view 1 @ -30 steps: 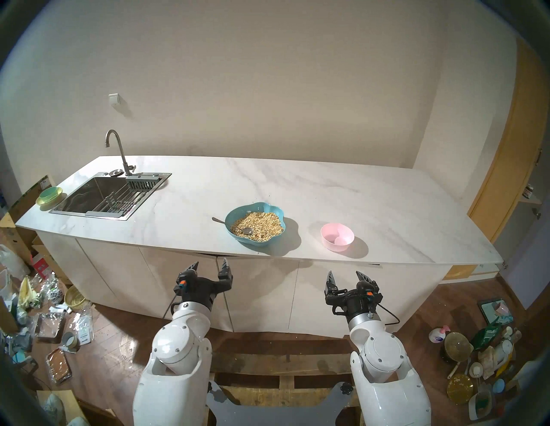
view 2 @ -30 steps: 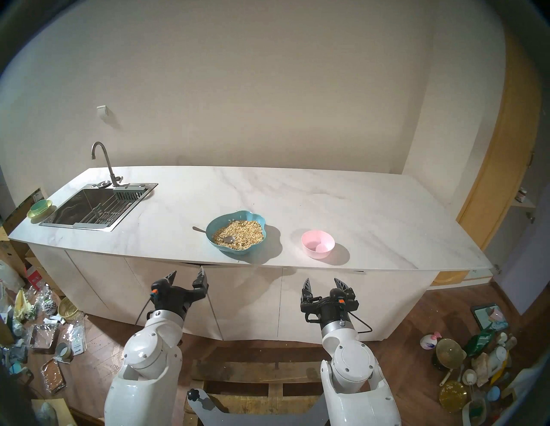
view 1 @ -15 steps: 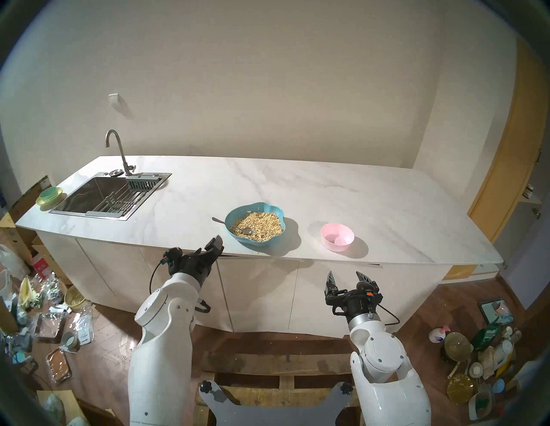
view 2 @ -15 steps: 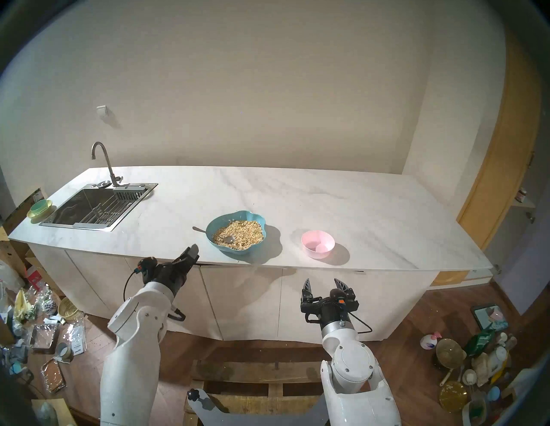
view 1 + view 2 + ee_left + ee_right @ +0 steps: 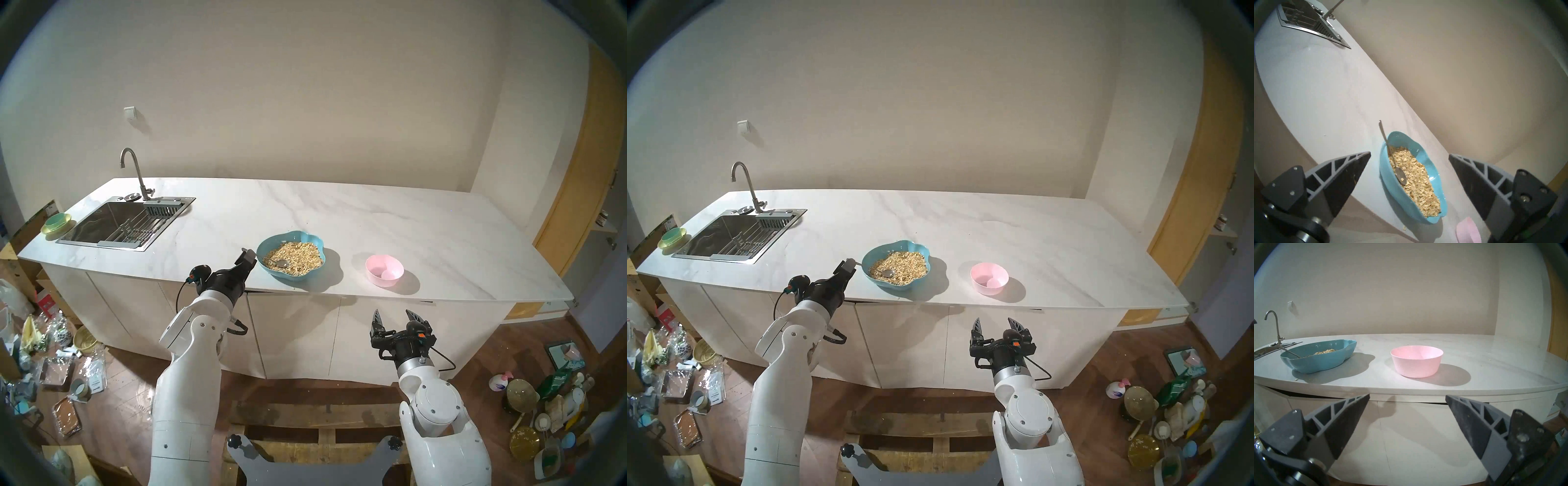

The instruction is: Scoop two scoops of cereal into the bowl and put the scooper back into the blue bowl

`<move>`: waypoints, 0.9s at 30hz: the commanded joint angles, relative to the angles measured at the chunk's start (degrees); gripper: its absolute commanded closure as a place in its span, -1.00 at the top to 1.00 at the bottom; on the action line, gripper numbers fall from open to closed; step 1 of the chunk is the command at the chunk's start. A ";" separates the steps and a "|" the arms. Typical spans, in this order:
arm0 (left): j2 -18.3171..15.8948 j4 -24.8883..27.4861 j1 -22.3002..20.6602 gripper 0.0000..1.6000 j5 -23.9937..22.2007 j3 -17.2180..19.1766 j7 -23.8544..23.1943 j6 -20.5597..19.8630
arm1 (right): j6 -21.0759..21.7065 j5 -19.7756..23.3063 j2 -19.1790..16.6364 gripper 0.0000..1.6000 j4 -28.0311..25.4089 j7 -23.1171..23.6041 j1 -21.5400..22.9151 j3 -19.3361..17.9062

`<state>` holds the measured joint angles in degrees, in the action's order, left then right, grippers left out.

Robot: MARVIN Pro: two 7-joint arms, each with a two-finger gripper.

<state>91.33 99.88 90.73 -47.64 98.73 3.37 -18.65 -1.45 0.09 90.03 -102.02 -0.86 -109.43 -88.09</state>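
Note:
The blue bowl (image 5: 269,241) sits near the counter's front edge, filled with cereal (image 5: 300,258). The scooper (image 5: 281,262) lies in it, head on the cereal, handle over the left rim; the left wrist view shows it whole (image 5: 1384,137). My left gripper (image 5: 246,258) is open and empty, hovering over the handle's end just left of the blue bowl (image 5: 1384,162). The pink bowl (image 5: 384,269) stands empty to the right, seen close in the right wrist view (image 5: 1416,361). My right gripper (image 5: 392,312) is open and empty, below the counter's edge in front of the pink bowl.
A steel sink (image 5: 125,220) with a faucet (image 5: 135,173) is at the counter's far left, with a green bowl on a yellow plate (image 5: 56,224) beside it. Clutter lies on the floor on both sides of the cabinet.
My left arm has risen from below the counter's edge, rolled its wrist and reached forward to the scooper's handle beside the blue bowl. The right arm has not moved.

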 commanded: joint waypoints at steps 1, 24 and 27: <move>-1.46 0.39 -1.17 1.00 -0.62 2.75 -0.01 0.47 | -0.17 0.11 0.10 1.00 -1.35 0.02 0.24 0.03; -4.13 -19.03 -15.46 1.00 -3.64 5.66 -9.54 5.28 | -0.16 0.10 0.12 1.00 -1.36 0.04 0.23 0.02; -5.29 -22.77 -17.92 1.00 -3.54 5.93 -10.72 6.12 | -0.19 0.09 0.12 1.00 -1.31 0.04 0.26 0.01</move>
<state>87.11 76.42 75.08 -50.89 104.32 -3.99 -14.73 -1.44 0.07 90.03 -102.00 -0.83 -109.46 -88.12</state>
